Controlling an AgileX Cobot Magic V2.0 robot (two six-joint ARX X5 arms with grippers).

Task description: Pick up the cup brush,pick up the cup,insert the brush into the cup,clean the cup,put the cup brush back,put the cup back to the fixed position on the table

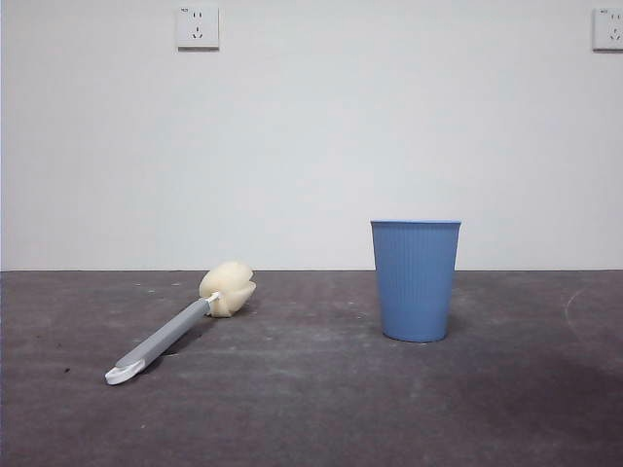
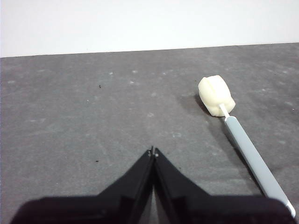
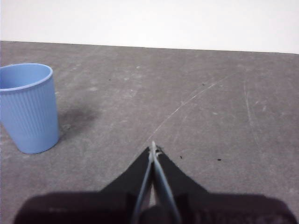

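The cup brush (image 1: 180, 326) lies flat on the table (image 1: 311, 409) at the left, its cream sponge head toward the wall and its white looped tip toward the camera. It also shows in the left wrist view (image 2: 236, 135), off to one side of my left gripper (image 2: 153, 151), which is shut and empty above the table. The blue ribbed cup (image 1: 416, 280) stands upright right of centre. It shows in the right wrist view (image 3: 28, 108), well apart from my right gripper (image 3: 153, 147), which is shut and empty. Neither arm shows in the front view.
A white wall stands behind the table with two sockets, one at the upper left (image 1: 198, 27) and one at the upper right (image 1: 608, 29). Faint pale scratches mark the table near the right gripper (image 3: 187, 105).
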